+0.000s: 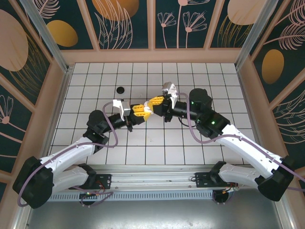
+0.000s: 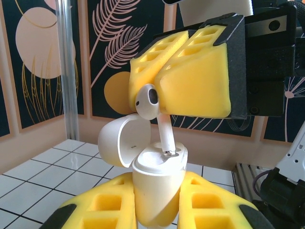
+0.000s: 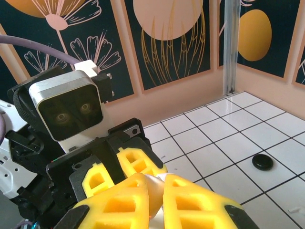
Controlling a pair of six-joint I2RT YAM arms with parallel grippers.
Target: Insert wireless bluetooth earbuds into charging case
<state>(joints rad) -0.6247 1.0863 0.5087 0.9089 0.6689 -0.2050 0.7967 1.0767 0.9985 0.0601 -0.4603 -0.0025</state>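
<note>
a white wireless earbud (image 2: 151, 102) with a short stem hangs stem-down over a glossy white charging case (image 2: 157, 191). its metal tip is at the mouth of a socket in the case's top, seemingly just touching. the bud's long axis runs close to upright, leaning a little, with the rounded head uppermost. the right gripper (image 2: 160, 80) has its yellow padded jaws clamped on the bud's head from the side. the left gripper (image 2: 157, 210) has its yellow jaws clamped round the case's body from the side, holding it upright over the middle of the white tiled table (image 1: 190, 143), well away from every edge. the case's rounded lid (image 2: 119, 140) stands swung open to one side, clear of the stem. the bud sits just under the right jaws and straight above the socket. the coming move therefore looks like a short push down along the stem by the right arm, with the left only steadying. whether the case's other socket is filled cannot be told. a small round black puck (image 1: 120, 89) lies on the tiles toward the far left corner, well apart from both arms.
</note>
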